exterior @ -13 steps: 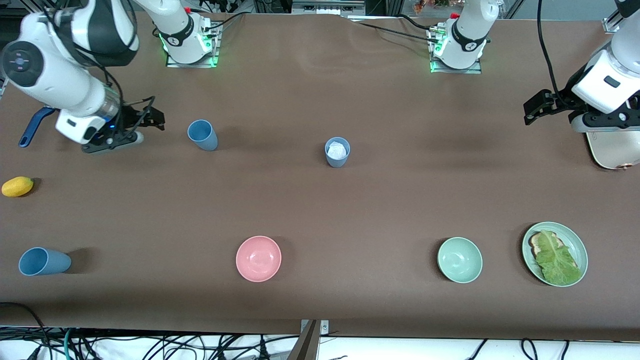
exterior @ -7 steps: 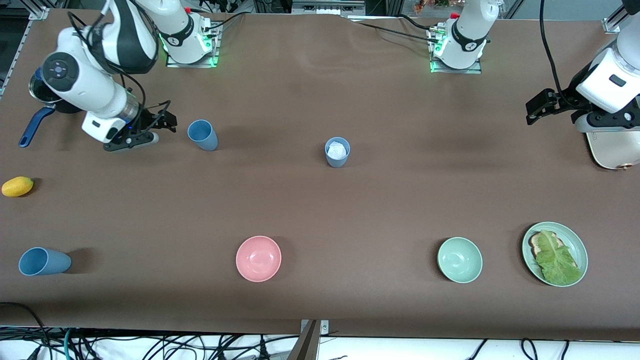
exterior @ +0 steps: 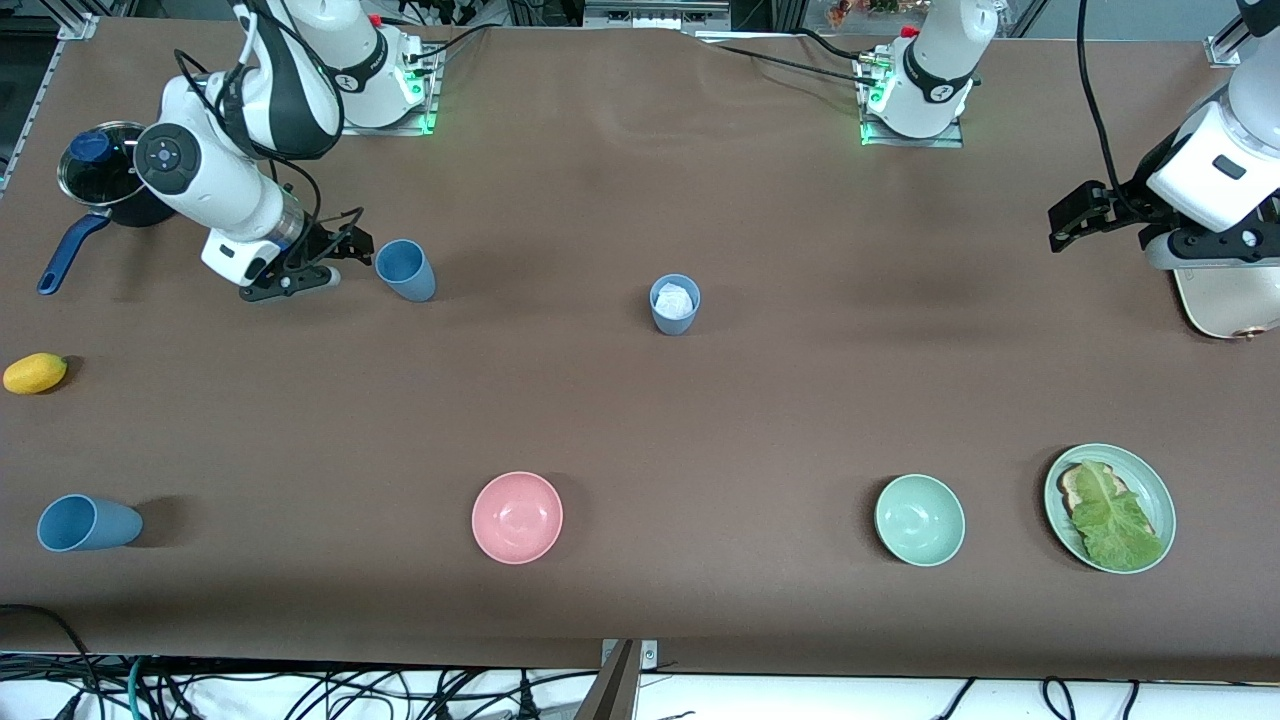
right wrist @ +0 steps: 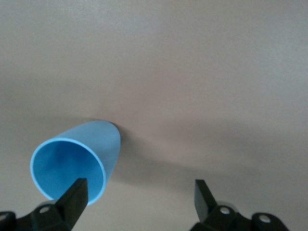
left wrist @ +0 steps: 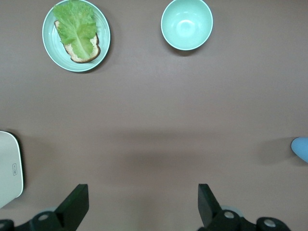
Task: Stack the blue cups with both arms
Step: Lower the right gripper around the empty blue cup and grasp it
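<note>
So far nothing is stacked. From the front view, three blue cups stand apart on the brown surface [exterior: 640, 420]. Taking the cup with the white patch inside [exterior: 675, 304] as the dial's centre and the robots' bases as twelve, an empty blue cup [exterior: 405, 270] sits at about nine o'clock, toward the right arm's end, and a third blue cup [exterior: 85, 523] stands upright out at about eight o'clock, nearer the camera. The right tool [exterior: 345, 250] hangs low just beside the empty cup, fingers spread wide and holding nothing. The left tool [exterior: 1075, 222] waits at about three o'clock, over the surface at the left arm's end, also spread wide and empty. A pink bowl [exterior: 517, 517], a mint-green bowl [exterior: 919, 520] and a plate with lettuce on bread [exterior: 1110, 507] line the edge nearest the camera; a yellow fruit [exterior: 35, 373] and a pot with a blue handle [exterior: 100, 185] lie toward the right arm's end.

Seen from the left wrist, the left tool [left wrist: 143, 207] has both fingers well apart over bare surface, with the mint-green bowl [left wrist: 186, 24] and the plate [left wrist: 76, 36] farther off.

Seen from the right wrist, the right tool [right wrist: 139, 199] is wide open, and the empty cup [right wrist: 77, 166] stands close against one finger rather than squarely between the two; I cannot tell if they touch. Every pick and every nesting seems still to do.
</note>
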Robot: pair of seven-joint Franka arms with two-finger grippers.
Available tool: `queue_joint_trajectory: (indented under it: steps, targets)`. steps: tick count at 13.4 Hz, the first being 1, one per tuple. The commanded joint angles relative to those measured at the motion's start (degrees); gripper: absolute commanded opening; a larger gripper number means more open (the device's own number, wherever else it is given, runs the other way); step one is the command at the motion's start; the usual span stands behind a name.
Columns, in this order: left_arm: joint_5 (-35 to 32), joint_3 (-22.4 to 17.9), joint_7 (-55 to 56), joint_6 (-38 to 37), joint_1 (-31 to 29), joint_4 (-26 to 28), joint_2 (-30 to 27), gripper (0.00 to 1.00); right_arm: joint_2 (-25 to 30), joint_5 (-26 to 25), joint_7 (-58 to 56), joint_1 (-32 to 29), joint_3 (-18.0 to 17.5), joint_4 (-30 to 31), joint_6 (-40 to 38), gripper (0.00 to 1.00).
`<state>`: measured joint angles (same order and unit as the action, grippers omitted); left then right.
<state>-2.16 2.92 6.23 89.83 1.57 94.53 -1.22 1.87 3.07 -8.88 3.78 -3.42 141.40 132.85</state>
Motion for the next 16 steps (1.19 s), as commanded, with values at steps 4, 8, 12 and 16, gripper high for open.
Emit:
queue_joint_trajectory:
  steps: [4, 8, 12, 16]
  targets:
    - [0.6, -0.3, -0.9, -0.6, 0.4, -2.2, 2.3, 1.00, -3.2, 0.9, 1.1, -0.4, -2.1, 0.5, 4.8, 0.96]
    - [0.6, -0.2, -0.8, -0.5, 1.6, -3.5, 3.1, 1.00, -4.5, 0.9, 1.1, -0.4, -2.1, 0.8, 5.4, 0.91]
    - [1.6, -0.2, -0.9, -0.5, 2.1, -3.7, 3.2, 1.00, -5.0, 0.9, 1.1, -0.4, -2.1, 0.9, 5.4, 0.63]
    - [1.7, -0.2, -1.0, -0.6, 2.0, -3.7, 3.2, 1.00, -5.1, 0.9, 5.5, -0.4, -4.6, 0.9, 5.5, 0.50]
